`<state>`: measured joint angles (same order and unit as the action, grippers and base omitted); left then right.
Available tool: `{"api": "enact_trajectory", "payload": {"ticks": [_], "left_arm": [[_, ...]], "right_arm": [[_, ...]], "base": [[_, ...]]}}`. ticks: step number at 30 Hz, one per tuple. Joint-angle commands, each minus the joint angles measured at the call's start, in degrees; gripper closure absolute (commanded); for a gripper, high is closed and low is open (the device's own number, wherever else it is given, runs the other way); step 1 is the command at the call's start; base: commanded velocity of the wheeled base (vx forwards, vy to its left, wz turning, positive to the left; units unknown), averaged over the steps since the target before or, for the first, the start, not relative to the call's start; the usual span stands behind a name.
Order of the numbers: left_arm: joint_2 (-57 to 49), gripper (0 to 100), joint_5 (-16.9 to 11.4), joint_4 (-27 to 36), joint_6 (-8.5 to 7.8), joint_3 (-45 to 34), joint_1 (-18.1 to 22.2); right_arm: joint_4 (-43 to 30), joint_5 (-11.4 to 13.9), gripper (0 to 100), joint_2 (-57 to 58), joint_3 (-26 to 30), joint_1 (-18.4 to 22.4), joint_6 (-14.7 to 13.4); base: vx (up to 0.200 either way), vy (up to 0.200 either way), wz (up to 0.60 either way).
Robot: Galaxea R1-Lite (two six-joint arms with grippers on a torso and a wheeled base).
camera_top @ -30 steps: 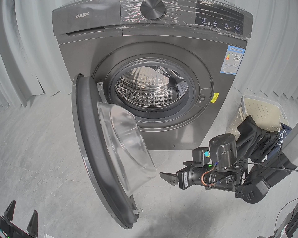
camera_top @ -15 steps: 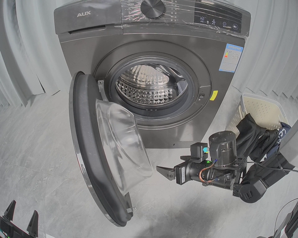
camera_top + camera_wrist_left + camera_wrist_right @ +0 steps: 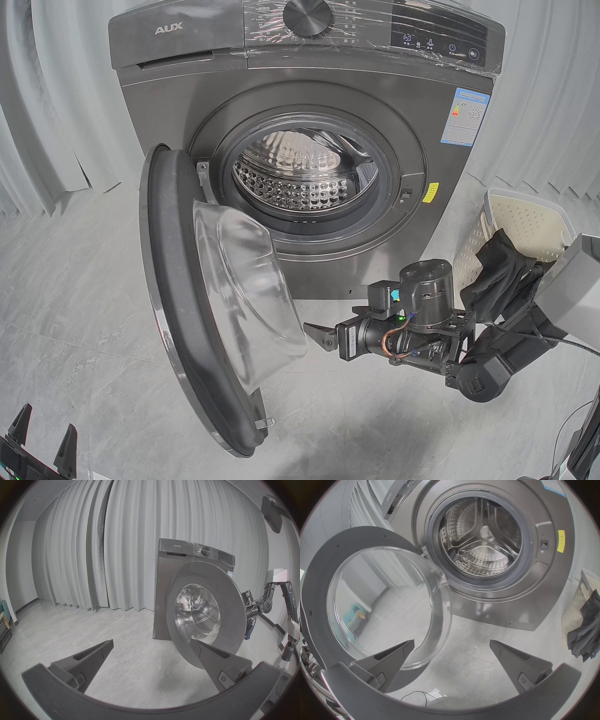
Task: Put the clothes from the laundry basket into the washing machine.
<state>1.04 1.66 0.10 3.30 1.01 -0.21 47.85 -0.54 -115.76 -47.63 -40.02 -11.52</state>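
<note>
Since half a second ago: the right gripper (image 3: 316,333) has slid toward 9 o'clock, closer to the glass bowl of the open door (image 3: 165,269). The head camera held steady over that interval, so this is real arm motion.

Right claw: fingers wide apart, nothing between them, seen plainly in the right wrist view. It points at the door glass, away from the clothes.
Left gripper (image 3: 45,422): at 7 o'clock in the head view, also spread wide and empty, well apart from the work.

Washing machine (image 3: 187,106): door swung out, at 8 o'clock of the drum (image 3: 294,181). Drum bare, only metal showing.
Laundry basket (image 3: 537,225): on the floor at 4 o'clock of the drum. A dark garment (image 3: 497,272) hangs over its near rim, just behind the right wrist. More dark cloth lies beyond it, partly hidden by the arm.

Judgement: loading not yet begun; the step in hand is opening the door wider. Next move calls for carrying the right claw on toward 9 o'clock, setting it against the open door, and pushing the door further open.
</note>
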Motion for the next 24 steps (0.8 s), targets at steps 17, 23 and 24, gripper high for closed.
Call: {"api": "enact_trajectory", "payload": {"ticks": [17, 23, 24], "left_arm": [[-0.7, 0, 0.0, 0.0, 0.04, -0.9, 0.0], [-0.7, 0, 0.0, 0.0, 0.04, -0.9, 0.0], [-0.7, 0, 0.0, 0.0, 0.04, -0.9, 0.0]], "right_arm": [[3.0, 0.1, 0, -6.1, -7.2, -3.5, 0.1], [3.7, -0.2, 0, -10.0, -10.6, -5.3, 0.1], [3.7, -0.4, 0, -10.7, -11.3, -5.9, 0.1]], "base": [[0.0, 0.0, 0.0], [0.0, 0.0, 0.0], [0.0, 0.0, 0.0]]}}
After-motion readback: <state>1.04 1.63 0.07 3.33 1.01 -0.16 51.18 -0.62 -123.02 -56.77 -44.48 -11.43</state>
